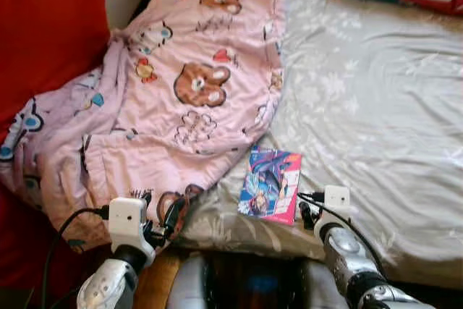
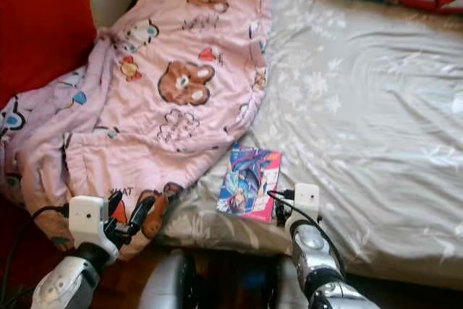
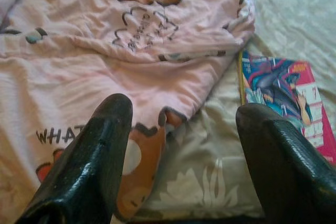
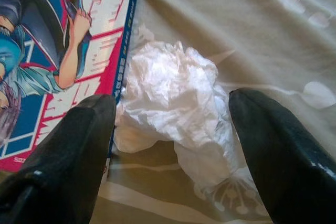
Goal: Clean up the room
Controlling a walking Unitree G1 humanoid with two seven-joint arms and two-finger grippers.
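Grey floral bedsheet (image 1: 376, 106) spreads under a pink blanket (image 1: 181, 85) at 11 o'clock and a comic book (image 1: 270, 184) near the bed's front edge. Right gripper (image 4: 170, 129), fingers spread wide, straddles a crumpled white wad (image 4: 170, 98) lying just beside the book at its 3 o'clock edge. Judged light, soft and crushable, the wad should take a pinch across its middle. Left gripper (image 3: 184, 145), also open, hovers over the blanket's hem. No bin or other container is visible.
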